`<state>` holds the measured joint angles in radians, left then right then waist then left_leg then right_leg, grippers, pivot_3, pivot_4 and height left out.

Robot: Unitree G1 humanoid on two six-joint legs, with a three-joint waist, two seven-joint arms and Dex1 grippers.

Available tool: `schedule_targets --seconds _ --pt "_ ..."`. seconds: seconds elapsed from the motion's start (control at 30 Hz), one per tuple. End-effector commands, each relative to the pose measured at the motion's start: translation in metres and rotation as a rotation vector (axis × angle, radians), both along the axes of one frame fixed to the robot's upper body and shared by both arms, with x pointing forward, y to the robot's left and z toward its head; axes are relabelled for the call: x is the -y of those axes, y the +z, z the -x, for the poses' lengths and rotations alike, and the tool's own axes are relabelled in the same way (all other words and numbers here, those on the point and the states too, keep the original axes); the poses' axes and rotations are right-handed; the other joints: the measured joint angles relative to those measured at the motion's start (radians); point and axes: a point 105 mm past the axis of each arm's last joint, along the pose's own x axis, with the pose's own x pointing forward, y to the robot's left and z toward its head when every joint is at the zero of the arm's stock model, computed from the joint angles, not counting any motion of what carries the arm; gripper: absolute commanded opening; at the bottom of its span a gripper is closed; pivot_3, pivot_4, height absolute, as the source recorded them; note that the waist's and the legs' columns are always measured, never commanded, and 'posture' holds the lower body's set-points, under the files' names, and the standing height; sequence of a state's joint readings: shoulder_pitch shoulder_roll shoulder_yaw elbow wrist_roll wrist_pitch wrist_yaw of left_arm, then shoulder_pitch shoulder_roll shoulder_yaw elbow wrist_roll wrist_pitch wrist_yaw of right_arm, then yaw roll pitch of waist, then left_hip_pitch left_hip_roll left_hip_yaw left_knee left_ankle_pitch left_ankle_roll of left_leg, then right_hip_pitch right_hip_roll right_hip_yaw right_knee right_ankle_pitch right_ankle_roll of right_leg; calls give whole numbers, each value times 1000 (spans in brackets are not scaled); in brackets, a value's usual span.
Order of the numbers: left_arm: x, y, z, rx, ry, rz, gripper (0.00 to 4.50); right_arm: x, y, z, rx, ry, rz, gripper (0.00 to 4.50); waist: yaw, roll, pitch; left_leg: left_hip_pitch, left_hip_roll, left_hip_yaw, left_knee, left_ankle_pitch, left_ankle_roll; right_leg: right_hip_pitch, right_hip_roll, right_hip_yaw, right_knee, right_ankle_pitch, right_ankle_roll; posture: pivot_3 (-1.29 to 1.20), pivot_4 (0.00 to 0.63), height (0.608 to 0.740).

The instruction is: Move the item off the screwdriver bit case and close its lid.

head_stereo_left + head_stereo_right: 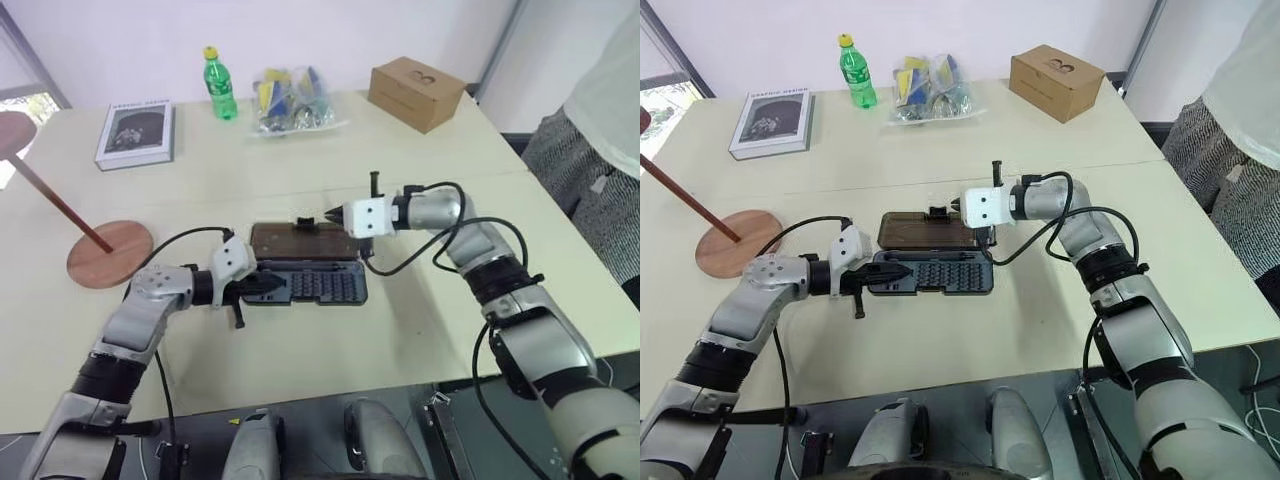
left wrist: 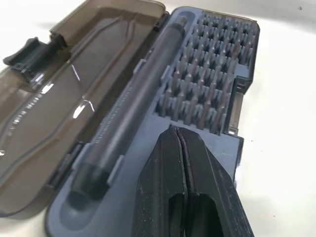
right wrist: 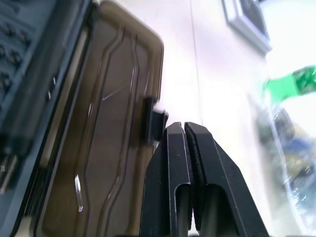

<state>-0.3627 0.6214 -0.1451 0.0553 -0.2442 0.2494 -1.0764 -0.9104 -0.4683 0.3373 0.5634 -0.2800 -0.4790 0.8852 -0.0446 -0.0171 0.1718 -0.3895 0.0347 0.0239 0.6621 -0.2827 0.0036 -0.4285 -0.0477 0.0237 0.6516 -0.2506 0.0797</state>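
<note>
Item is already off the case: parked on the bench at roughly 9 o'clock from it, well apart, base flat, rod leaning away toward the bench's left edge.

Screwdriver bit case sits mid-bench, long axis running left-right across the robot's front. Lid lies flat open on the far side, 12 o'clock from the bit tray, hinge along the shared long edge, clasp on the far long edge.

Right gripper: jaws together, empty, tip hovering just beside the clasp at about 3 o'clock from it, pointing left along the lid's far edge. Left gripper: jaws together, empty, tip over the tray's left end by the driver handle, pointing right.

My read: the right arm is nearer the clasp edge, so it's the one to get under the far edge and swing the lid toward 6 o'clock over the tray; the left looks placed to pin the tray. Risk: the case slides instead of the lid folding.
</note>
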Motion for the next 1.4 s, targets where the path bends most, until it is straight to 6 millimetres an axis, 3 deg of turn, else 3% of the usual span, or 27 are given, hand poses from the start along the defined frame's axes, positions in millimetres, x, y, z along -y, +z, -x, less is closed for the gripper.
schedule_targets --seconds 0.03,0.2,0.3,0.47,0.67,0.97,1.27,1.37,1.4 --pt "1 9 -3 32 -8 5 0 -5 29 13 148 39 -69 31 3 0 0 0 0 0 0 0 0 0 0 0 0 0 0 0 150 740" --pt "1 10 -5 32 -7 10 0 4 15 7 -29 -68 -120 31 5 0 0 -1 0 0 1 0 0 0 0 0 -1 0 0 0 150 740" --pt "1 10 -6 32 -9 8 0 13 6 -7 -165 -161 -144 31 5 0 0 -1 0 0 1 0 0 0 0 -1 0 0 0 0 150 740" --pt "1 10 -7 35 -7 6 0 18 7 -34 -372 -281 -205 31 -1 1 0 -1 0 1 1 0 0 0 1 0 0 0 0 0 150 740" --pt "2 9 -4 35 3 13 0 11 8 -51 -465 -336 -153 2889 0 1 1 -1 0 1 0 0 0 -1 1 -1 -1 0 0 0 150 740" --pt "1 5 1 33 30 19 0 6 -22 -44 -596 -326 -12 2889 0 1 1 -2 0 1 0 0 0 -1 0 -1 -1 0 0 0 150 740" --pt "3 4 4 34 44 24 0 10 -32 -45 -614 -358 11 2889 0 1 1 -2 0 1 0 0 0 -1 0 -1 -1 0 0 0 150 740" --pt "4 4 4 36 47 27 0 13 -37 -45 -623 -369 30 2143 0 2 1 -2 0 1 0 0 0 -1 -1 -1 -1 0 0 0 150 740" --pt "4 4 4 37 48 28 0 14 -38 -45 -622 -369 36 1572 0 2 1 -2 0 1 0 0 0 -1 -1 -1 -1 0 0 0 150 740"
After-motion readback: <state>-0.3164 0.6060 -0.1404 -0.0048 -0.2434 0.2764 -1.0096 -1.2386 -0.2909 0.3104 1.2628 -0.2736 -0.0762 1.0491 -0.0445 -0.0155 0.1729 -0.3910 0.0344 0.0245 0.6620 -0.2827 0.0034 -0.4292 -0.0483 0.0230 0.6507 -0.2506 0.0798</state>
